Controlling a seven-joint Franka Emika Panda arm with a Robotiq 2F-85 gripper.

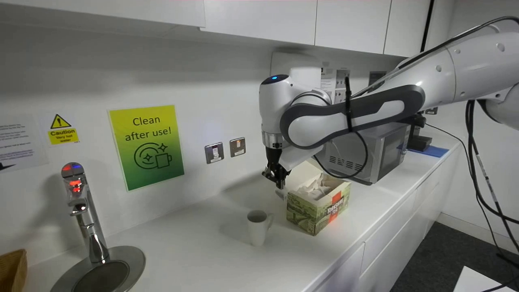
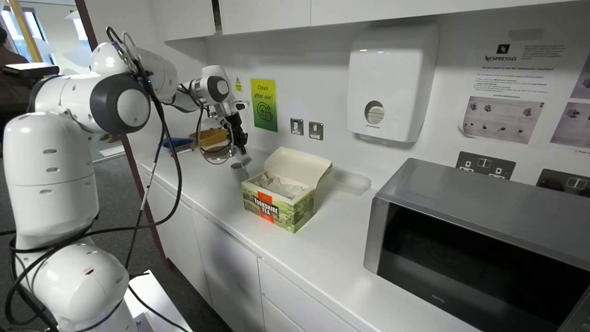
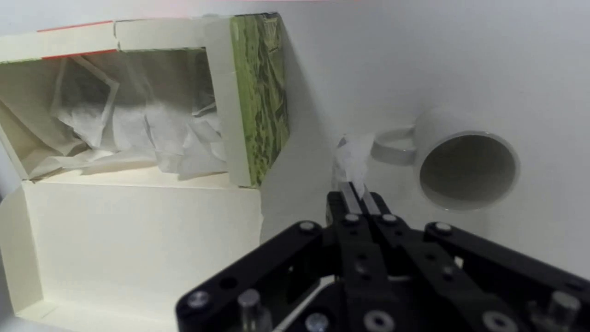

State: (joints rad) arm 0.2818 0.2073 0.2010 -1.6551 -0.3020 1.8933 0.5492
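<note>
The gripper point(image 3: 358, 196) is pinched together on a white tea bag point(image 3: 352, 154), which hangs outside the Yorkshire Tea box point(image 2: 295, 214), between it and the white mug point(image 1: 257, 235) as the wrist view shows. I'd judge the picking-up done and the letting go left. The box stands open on the worktop point(image 1: 194, 251), its lid point(image 3: 138, 244) tipped back toward the wall edge, more tea bags point(image 3: 161, 127) heaped inside. The mug sits upright between the worktop's wall edge and front edge, handle toward the box; its inside is too dark for me to tell what it holds
</note>
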